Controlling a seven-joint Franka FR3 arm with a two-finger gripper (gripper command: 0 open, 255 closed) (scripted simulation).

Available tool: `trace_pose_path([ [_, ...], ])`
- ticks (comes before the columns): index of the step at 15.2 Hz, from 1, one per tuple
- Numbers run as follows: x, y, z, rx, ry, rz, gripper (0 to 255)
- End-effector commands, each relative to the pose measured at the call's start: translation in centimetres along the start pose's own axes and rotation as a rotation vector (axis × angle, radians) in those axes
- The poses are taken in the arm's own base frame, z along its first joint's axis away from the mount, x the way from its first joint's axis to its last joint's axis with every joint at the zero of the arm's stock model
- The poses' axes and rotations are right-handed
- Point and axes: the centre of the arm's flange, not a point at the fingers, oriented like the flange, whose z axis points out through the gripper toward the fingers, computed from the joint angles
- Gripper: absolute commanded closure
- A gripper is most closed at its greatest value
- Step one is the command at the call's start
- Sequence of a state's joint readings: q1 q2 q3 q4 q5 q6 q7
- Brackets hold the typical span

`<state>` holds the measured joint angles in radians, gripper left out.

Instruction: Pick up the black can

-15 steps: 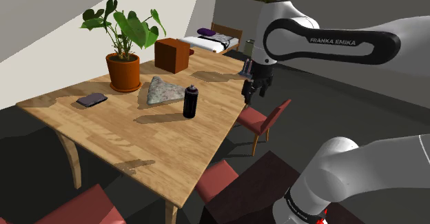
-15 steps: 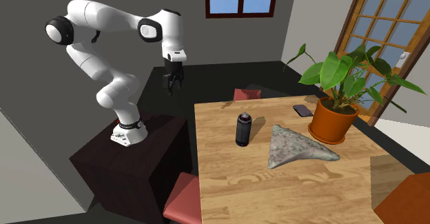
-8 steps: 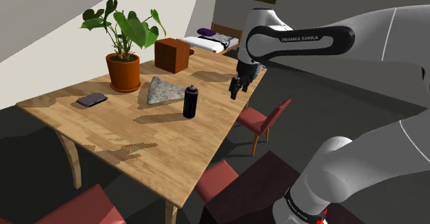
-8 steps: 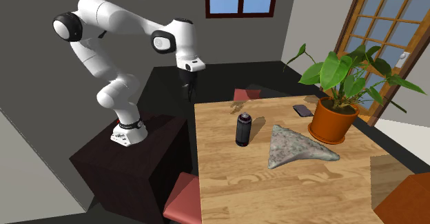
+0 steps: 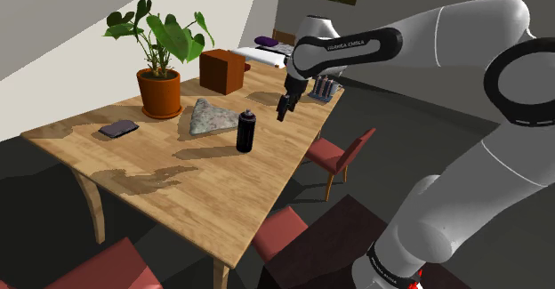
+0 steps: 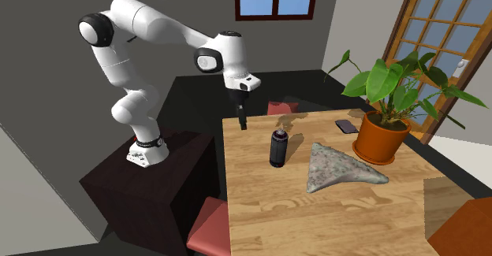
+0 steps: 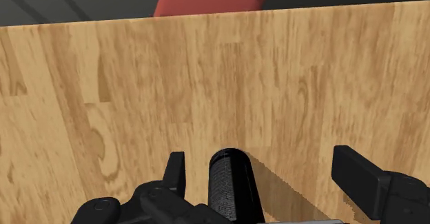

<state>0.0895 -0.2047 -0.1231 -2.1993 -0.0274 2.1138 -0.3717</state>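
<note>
The black can (image 5: 245,131) stands upright on the wooden table (image 5: 178,180), near the edge that faces the robot's stand. In the second exterior view the can (image 6: 277,148) is right of the gripper (image 6: 242,123), which hangs over the table's near edge, higher than the can's top. In the shoulder view the gripper (image 5: 282,111) is up and to the right of the can, apart from it. The wrist view has the can (image 7: 231,185) between the two spread fingers of the open gripper (image 7: 265,169), untouched by them.
A potted plant (image 5: 160,83), a grey wedge-shaped object (image 5: 207,116), a brown box (image 5: 222,71) and a dark phone (image 5: 118,129) lie on the table beyond the can. Red chairs (image 5: 338,154) stand along the table's near side. Several small bottles (image 5: 323,87) sit at the far corner.
The arm has swung the gripper from beside the table to above its near edge, closer to the can. The can has not moved.
</note>
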Motion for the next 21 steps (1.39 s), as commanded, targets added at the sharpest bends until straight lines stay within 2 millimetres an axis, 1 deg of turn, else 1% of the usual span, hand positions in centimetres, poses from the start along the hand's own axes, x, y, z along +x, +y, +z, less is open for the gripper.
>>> trace_pose_path([
  [1,2.2,0.3,1.1,0.011,0.026,-0.054,0],
  [7,8.7,1.2,3.2,0.043,0.1,-0.206,0],
  [12,14.4,1.2,4.7,0.071,0.161,-0.333,0],
  [13,14.7,1.2,4.8,0.072,0.165,-0.341,0],
  [19,14.4,1.0,7.9,0.072,0.165,-0.341,0],
  [20,14.3,1.0,8.7,0.072,0.165,-0.341,0],
  [21,14.3,1.0,8.7,0.072,0.165,-0.341,0],
])
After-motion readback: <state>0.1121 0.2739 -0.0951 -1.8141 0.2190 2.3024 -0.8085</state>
